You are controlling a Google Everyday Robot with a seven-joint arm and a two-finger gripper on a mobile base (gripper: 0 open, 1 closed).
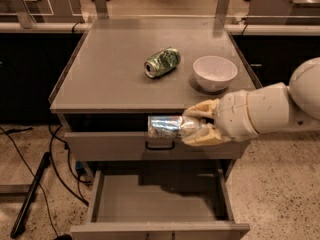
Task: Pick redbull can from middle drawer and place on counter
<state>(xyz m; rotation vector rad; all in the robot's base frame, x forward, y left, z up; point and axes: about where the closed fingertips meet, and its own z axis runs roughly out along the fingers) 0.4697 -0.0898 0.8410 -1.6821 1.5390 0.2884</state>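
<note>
counter [110, 74] front | redbull can [167, 126] sideways between gripper fingers [201, 109] | above middle drawer [150, 204]

Pincer [193, 127] clamping redbull can [166, 126] sideways, above open middle drawer [155, 200], just below counter [107, 79]

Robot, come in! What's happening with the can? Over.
Hand shut on redbull can, just below counter edge. Middle drawer open underneath. Green can, bowl on counter.

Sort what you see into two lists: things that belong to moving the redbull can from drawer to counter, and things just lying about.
Belongs to the job: redbull can, gripped sideways by the tool just below the counter edge, above the open middle drawer.

Just lying about: dented green can, white bowl, both on the counter.
</note>
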